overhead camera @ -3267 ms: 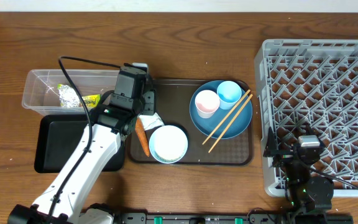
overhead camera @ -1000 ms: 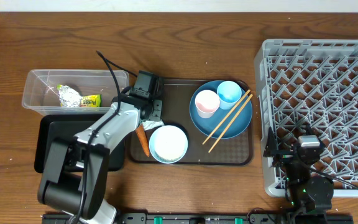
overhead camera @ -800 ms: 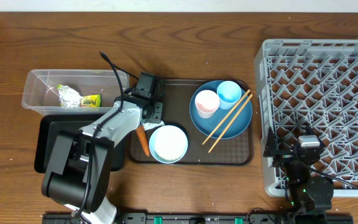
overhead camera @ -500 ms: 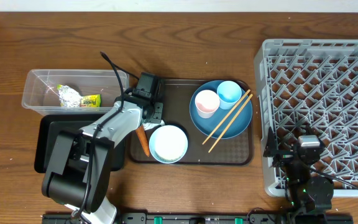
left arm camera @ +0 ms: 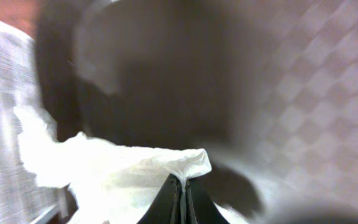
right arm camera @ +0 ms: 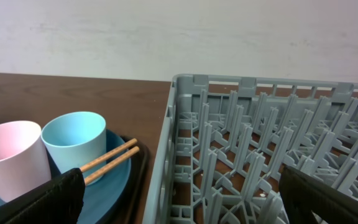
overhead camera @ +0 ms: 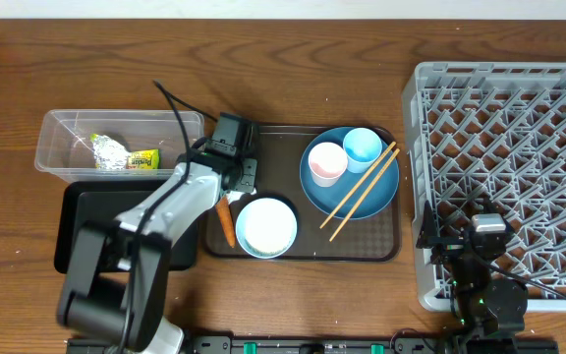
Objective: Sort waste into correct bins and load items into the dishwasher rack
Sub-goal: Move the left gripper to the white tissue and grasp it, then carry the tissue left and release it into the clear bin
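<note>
Left gripper: jaws are seen closed together on an edge of the crumpled white tissue, which is held over the dark brown serving tray, near its left end; the wrist view is blurred. Right gripper: fingers are held wide apart with nothing between them, and it is parked at the near edge of the dishwasher rack. Clear tub: placed at the table's left, with the silver foil ball and the yellow-green wrapper lying inside, side by side. Black tray: set just in front of the tub and partly covered by the left arm. Carrot: laid on the serving tray, just left of the white bowl. Blue plate: seated on the tray's right half; the pink cup and light blue cup are stood upright on it, touching. Chopsticks: rested diagonally across the plate.
</note>
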Motion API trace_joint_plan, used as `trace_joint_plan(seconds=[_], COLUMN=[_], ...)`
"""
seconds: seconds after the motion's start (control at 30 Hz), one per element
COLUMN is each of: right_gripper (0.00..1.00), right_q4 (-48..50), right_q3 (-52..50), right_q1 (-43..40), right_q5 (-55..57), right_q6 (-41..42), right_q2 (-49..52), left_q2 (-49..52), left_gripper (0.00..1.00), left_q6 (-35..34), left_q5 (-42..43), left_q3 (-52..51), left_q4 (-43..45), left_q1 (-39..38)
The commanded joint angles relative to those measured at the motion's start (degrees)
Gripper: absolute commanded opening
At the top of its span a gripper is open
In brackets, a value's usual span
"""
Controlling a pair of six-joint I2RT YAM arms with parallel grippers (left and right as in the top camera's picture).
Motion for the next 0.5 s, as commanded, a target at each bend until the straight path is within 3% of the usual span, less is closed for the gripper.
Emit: trace_joint_plan(seconds=[0.0, 0.33, 0.47], right_gripper=[0.99, 0.99, 0.99], right_q4=[-0.2, -0.2, -0.2], right_q3=[-0.1, -0.1, -0.1], right_q1=[-0.6, -0.6, -0.6], right_q5=[-0.1, -0.1, -0.1], right_q6=[0.8, 0.8, 0.8], right_q2=[0.0, 0.0, 0.0], left_q2=[-5.7, -17.4, -18.1], left_gripper=[0.06, 0.06, 0.06], left_q6=[0.1, 0.1, -0.4], left_q5=[-0.8, -1.1, -8.2], left_q3=[-0.2, -0.2, -0.2], left_q4=[0.0, 0.4, 0.9], left_q1=[0.1, 0.2, 0.6])
